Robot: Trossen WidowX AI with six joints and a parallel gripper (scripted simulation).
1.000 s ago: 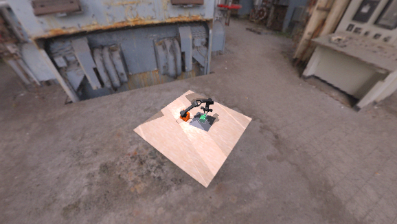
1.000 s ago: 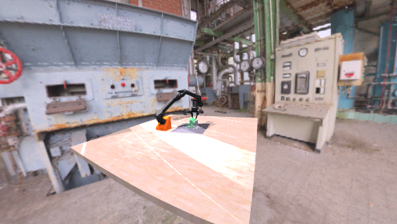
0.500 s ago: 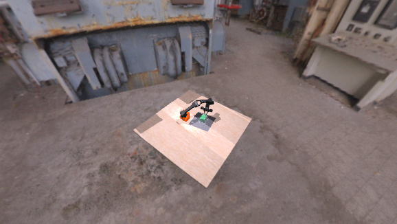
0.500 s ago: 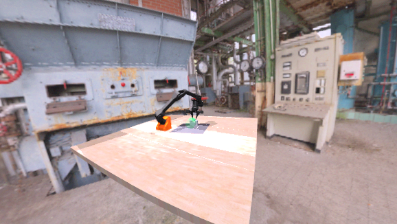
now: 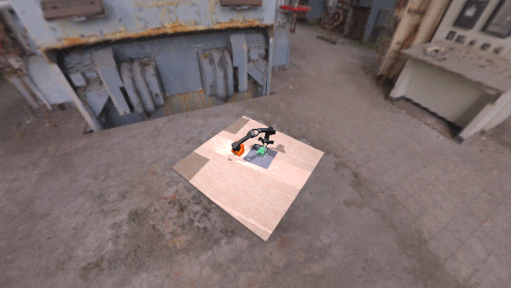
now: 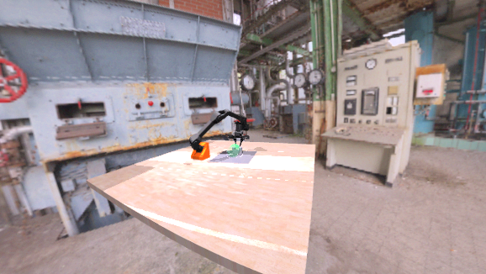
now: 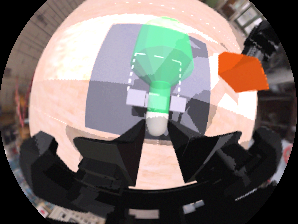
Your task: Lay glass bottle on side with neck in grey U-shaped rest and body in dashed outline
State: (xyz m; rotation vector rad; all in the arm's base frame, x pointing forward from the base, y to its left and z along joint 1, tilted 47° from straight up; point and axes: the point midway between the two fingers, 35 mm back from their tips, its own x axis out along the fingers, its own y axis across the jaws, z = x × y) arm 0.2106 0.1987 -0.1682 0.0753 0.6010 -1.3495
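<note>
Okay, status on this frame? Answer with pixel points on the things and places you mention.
Gripper [image 5: 265,145] [image 6: 238,144] [image 7: 156,121] shut on the glass bottle [image 5: 262,151] [image 6: 235,150] [image 7: 162,50], at the neck end. Bottle body overlaps the dashed outline [image 7: 131,80] in wrist view; seating unclear. No obstruction visible between bottle and outline.

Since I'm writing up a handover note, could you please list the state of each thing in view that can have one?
Claw: shut on the bottle's neck end
Glass bottle: held, not released
Grey rest: uncovered at both sides, bottle neck between them in the wrist view
Arm: bent, reaching over the mat
</note>
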